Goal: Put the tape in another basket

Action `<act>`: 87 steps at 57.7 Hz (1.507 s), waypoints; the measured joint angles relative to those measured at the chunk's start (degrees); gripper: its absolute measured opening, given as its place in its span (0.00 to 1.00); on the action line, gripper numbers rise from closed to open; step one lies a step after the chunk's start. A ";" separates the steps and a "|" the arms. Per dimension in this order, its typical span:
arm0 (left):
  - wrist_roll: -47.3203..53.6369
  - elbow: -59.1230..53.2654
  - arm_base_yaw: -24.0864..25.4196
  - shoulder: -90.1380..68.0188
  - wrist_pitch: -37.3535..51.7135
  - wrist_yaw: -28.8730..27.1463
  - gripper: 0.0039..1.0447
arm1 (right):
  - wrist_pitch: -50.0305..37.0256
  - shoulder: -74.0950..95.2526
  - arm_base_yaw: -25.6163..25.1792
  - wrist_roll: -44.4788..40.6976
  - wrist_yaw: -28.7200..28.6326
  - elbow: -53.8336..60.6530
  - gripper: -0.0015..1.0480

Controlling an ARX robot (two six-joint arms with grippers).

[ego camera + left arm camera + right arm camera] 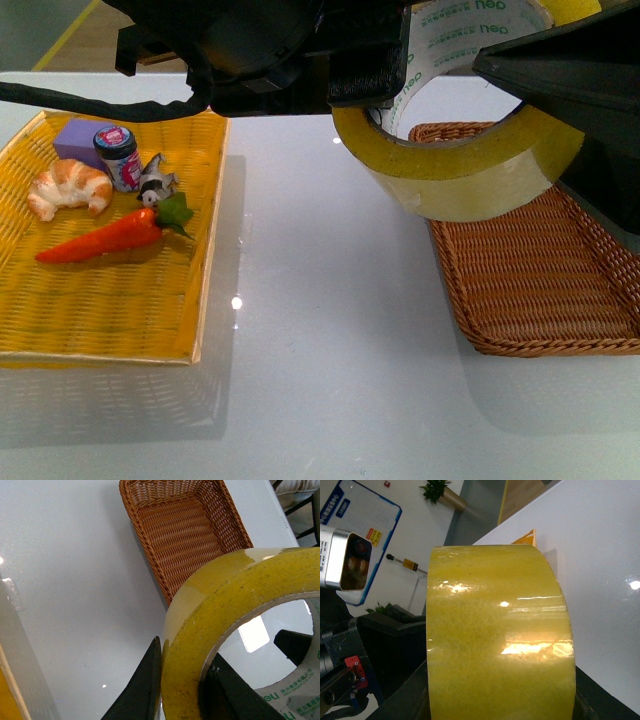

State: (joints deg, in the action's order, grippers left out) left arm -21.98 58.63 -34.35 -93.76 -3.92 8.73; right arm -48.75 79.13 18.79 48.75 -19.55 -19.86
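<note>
The tape, a wide yellowish roll with a white core and green print, hangs in the air close to the front camera, above the table between the two baskets. My left gripper is shut on its left rim, one finger inside the core and one outside, as the left wrist view shows on the tape. My right gripper is shut on its right side; the tape fills the right wrist view. The brown wicker basket lies below at the right, also in the left wrist view.
A bright yellow flat tray at the left holds a croissant, a carrot, a small jar, a purple block and a small figure. White tabletop lies between the baskets.
</note>
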 joint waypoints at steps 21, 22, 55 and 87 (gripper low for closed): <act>-0.85 0.00 -0.13 2.47 0.00 1.18 0.57 | 1.40 -0.26 -0.52 0.57 1.42 0.00 0.44; -0.85 0.00 -0.13 2.62 0.00 1.20 0.58 | 1.42 -0.31 -0.61 0.59 1.44 0.00 0.44; 17.29 -27.56 10.16 28.61 38.97 -31.95 0.55 | 4.68 -4.98 -6.49 0.70 0.98 2.05 0.44; 21.38 -49.90 24.85 49.72 38.95 -17.84 0.01 | -2.93 19.80 -23.76 1.90 -2.58 -10.73 0.44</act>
State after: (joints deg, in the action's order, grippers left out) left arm -0.60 8.73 -9.50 -44.03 35.03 -9.10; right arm -51.68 98.94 -4.97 50.65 -22.13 -30.59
